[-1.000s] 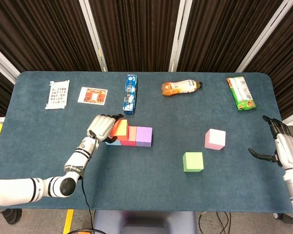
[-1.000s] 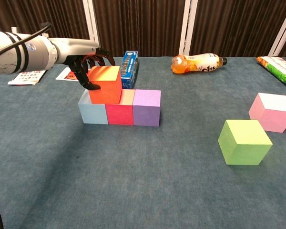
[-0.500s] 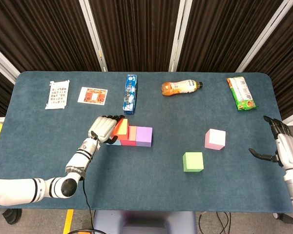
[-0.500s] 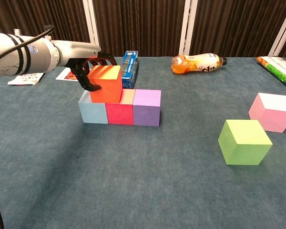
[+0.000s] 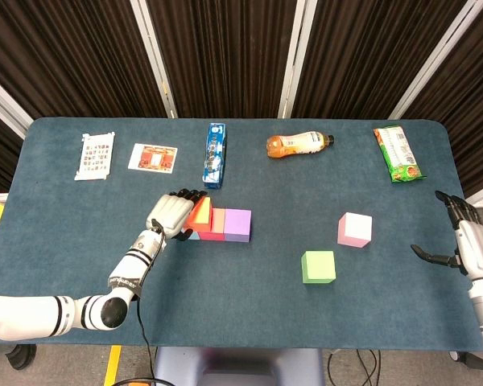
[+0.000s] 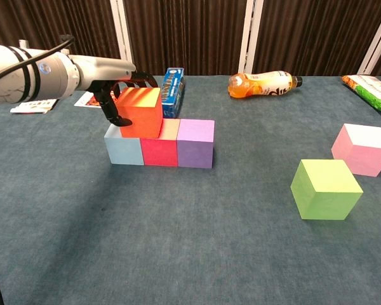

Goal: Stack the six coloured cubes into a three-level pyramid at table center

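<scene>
Since the earlier frames the orange cube [image 6: 140,112] had stayed at the same height, settled across the light blue cube [image 6: 124,147] and red cube [image 6: 160,148], with the purple cube [image 6: 196,143] closing the row at three o'clock, while the left hand [image 6: 114,95] shifted only a little, its fingers wrapped around the orange cube. I judged the second level to be under way, so the next move called for letting go without nudging the row. The right hand [image 5: 460,238] hung released at the bench [image 5: 249,297] edge, well apart from the green cube [image 6: 324,188] and pink cube [image 6: 362,148]; no containers showed.
</scene>
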Controlling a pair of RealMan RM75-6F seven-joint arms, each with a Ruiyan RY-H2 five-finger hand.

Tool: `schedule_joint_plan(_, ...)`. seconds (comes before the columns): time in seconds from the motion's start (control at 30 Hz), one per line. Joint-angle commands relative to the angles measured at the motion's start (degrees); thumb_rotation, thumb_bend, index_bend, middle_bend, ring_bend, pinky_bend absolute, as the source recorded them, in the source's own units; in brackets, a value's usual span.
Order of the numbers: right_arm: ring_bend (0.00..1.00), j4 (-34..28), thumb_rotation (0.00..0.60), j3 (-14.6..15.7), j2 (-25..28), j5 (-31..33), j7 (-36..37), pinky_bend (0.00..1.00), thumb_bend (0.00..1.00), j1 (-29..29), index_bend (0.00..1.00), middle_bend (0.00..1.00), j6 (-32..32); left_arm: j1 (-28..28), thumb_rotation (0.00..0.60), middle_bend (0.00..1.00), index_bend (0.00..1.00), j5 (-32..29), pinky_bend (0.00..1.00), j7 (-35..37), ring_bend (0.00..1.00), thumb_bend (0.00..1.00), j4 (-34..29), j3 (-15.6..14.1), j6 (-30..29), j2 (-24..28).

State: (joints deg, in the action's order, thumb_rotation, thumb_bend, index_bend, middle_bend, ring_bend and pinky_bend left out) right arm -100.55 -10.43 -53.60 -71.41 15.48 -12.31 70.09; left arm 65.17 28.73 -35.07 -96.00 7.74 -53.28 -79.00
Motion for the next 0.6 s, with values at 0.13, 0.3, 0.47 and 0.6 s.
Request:
schedule_joint_plan(0.13, 0.06, 0.1, 0.600, 0.0, 0.0, 0.0, 0.3, 0.08, 0.30, 0.0, 0.16, 0.20, -0.1, -0.4, 0.600, 0.00, 0.00, 0.5, 0.17, 0.6, 0.00, 0.35, -1.6, 0.1, -0.1, 1.0)
schedule_joint_plan(0.3, 0.06, 0.0, 0.600, -0.2, 0.2, -0.2, 0.7, 0.08, 0.29, 0.2, 0.15, 0.20, 0.2, -3.4, 0.600, 0.00, 0.00, 4.1, 0.13, 4.1, 0.00, 0.35, -4.6, 0.9, -3.7, 3.9)
schedule_joint_plan(0.47, 0.06, 0.3, 0.600, 0.1, 0.4, -0.8, 1.4, 0.08, 0.30, 0.4, 0.15, 0.20, 0.2, -11.1, 0.600, 0.00, 0.00, 12.6, 0.11, 12.5, 0.00, 0.35, -6.2, -1.1, -6.8, 9.2)
schedule_joint_plan(0.6, 0.06, 0.3, 0.600, 0.2, 0.4, -1.0, 1.2, 0.07, 0.29, 0.4, 0.15, 0.20, 0.1, -14.8, 0.600, 0.00, 0.00, 14.5, 0.10, 17.2, 0.00, 0.35, -2.7, -2.5, -5.4, 9.0)
